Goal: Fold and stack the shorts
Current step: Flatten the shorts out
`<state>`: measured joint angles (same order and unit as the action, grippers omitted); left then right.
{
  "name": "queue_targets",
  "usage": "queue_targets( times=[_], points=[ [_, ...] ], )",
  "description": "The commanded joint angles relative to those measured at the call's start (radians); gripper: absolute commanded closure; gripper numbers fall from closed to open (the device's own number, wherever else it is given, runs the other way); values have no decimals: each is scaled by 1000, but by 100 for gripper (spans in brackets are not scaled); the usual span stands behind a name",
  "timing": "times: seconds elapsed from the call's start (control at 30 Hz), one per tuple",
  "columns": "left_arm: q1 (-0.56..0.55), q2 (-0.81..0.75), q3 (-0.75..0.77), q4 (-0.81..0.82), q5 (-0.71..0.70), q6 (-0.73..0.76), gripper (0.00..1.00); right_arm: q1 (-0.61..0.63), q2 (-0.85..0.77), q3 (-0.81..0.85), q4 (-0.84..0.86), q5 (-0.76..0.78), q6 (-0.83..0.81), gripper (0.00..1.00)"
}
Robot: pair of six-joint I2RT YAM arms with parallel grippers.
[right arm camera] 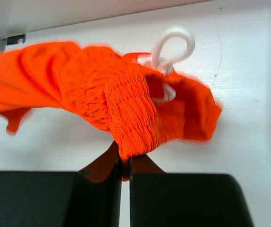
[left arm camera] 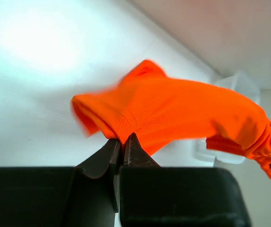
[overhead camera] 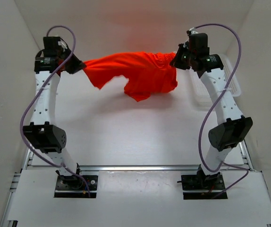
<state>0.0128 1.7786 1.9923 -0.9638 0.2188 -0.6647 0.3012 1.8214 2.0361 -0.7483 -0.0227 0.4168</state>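
The bright orange-red shorts hang stretched in the air between my two grippers above the far half of the table. My left gripper is shut on a leg hem of the shorts; the pinch shows in the left wrist view. My right gripper is shut on the gathered elastic waistband; the pinch shows in the right wrist view. The white drawstring loops out behind the waistband. The middle of the shorts sags down to the right of centre.
A white plastic mesh basket stands at the far right, partly behind my right arm; it also shows in the left wrist view. White walls enclose the table on the left, right and back.
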Motion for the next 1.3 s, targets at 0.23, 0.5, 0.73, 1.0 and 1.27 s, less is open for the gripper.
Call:
queue_targets(
  times=[0.23,0.5,0.73,1.0,1.27],
  points=[
    [7,-316,-555,-17,-51,36,87,190,-421,-759,89,-83,29,97],
    [29,-320,-782,36,-13,103,39,240,-602,-1138,47,47,201,11],
    [29,-329,-695,-1,-53,112,38,231,-522,-941,49,92,181,53],
    [29,-367,-725,-1,-62,112,38,231,-220,-899,162,-141,215,47],
    [29,-378,-734,-1,-62,112,38,240,-189,-939,198,-154,266,49]
  ],
)
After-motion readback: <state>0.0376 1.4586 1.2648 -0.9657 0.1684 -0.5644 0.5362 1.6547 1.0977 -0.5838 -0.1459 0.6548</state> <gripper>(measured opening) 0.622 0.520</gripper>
